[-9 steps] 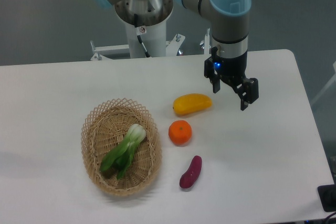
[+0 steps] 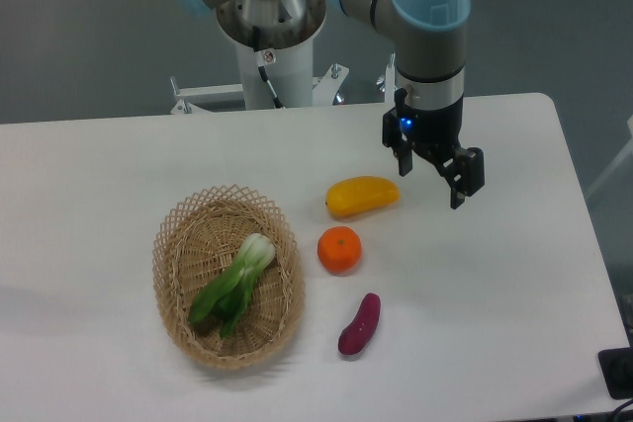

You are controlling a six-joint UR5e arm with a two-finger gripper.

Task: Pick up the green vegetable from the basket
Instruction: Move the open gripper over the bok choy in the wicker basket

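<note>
Nearest on the white tabletop (image 2: 119, 155) lies a purple sweet potato (image 2: 359, 324), with the wicker basket (image 2: 226, 277) to its left cradling the bok choy (image 2: 233, 284), white stem pointing away. Beyond sit an orange (image 2: 339, 249) and a yellow mango (image 2: 362, 196). Farther back the hand (image 2: 432, 178) hovers, fingers apart, empty.

Your pincer (image 2: 432, 173) has hardly moved over the table (image 2: 495, 274) since half a second ago (the arm's wrist housing above it has hardly moved either). You'll see its fingers spread as wide as before.
</note>
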